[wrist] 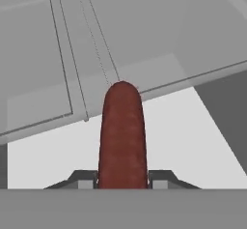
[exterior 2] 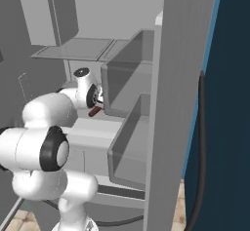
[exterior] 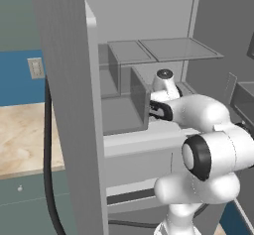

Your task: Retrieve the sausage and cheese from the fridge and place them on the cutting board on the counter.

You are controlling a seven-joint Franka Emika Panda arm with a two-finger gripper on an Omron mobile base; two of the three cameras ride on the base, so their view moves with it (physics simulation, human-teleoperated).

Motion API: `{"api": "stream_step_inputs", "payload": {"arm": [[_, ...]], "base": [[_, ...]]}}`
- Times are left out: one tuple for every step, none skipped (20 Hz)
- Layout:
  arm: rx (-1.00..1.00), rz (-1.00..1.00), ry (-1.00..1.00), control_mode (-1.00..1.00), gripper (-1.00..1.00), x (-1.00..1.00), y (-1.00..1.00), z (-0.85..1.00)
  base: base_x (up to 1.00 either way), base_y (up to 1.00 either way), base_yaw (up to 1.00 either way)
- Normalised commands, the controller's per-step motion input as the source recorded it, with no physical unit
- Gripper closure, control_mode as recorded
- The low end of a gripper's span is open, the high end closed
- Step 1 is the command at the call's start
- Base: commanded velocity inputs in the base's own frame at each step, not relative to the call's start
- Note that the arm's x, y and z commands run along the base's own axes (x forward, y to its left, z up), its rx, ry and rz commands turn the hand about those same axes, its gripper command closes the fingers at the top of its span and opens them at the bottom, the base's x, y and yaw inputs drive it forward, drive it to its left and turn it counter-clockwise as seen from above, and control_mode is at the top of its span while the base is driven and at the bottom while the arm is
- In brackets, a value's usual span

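I see the gripper [wrist: 122, 178] pinching the sausage [wrist: 122, 135], 1 finger [wrist: 83, 178] on each side, the link jutting straight out ahead. From the right base view the sausage [exterior 2: 94, 111] shows red just below the hand, inside the open fridge [exterior 2: 127, 20], beside a grey door bin [exterior 2: 128, 149]. Beyond it lie 2 glass shelves [exterior: 163, 49]. Far left in the left base view I see the counter [exterior: 25, 140].

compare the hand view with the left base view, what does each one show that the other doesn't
Hand view alone: the sausage standing between the two dark fingertips, with the end effector shut on it over a pale fridge shelf.

Left base view alone: the robot arm reaching into the open fridge, the fridge door, and the counter at left.

Both: the grey fridge interior.
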Motion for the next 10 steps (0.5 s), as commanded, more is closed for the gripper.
{"api": "stream_step_inputs", "payload": {"arm": [[0.0,-0.03,0.03,-1.0,1.0,-1.0,-0.39,0.78],[0.0,-0.05,0.02,-1.0,1.0,-1.0,-0.42,0.71],[0.0,0.0,0.0,-1.0,1.0,-1.0,-0.31,0.67],[0.0,0.08,-0.01,-1.0,1.0,-1.0,-0.24,0.61],[0.0,0.17,-0.02,-1.0,1.0,-1.0,-0.16,0.62],[-0.01,0.28,0.0,-1.0,1.0,-1.0,-0.05,0.66],[-0.03,0.3,0.0,-1.0,1.0,-1.0,0.0,0.64],[-0.03,0.31,0.0,-1.0,1.0,-1.0,0.0,0.62],[-0.05,0.37,0.0,-1.0,1.0,-1.0,0.0,0.54],[-0.04,0.43,0.0,-1.0,1.0,-1.0,0.0,0.46]], "base": [[0.0,0.0,0.0],[0.0,0.0,0.0],[0.0,0.0,0.0],[0.0,0.0,0.0],[0.0,0.0,0.0],[0.0,0.0,0.0],[0.0,0.0,0.0],[0.0,0.0,0.0],[0.0,0.0,0.0],[0.0,0.0,0.0]]}}
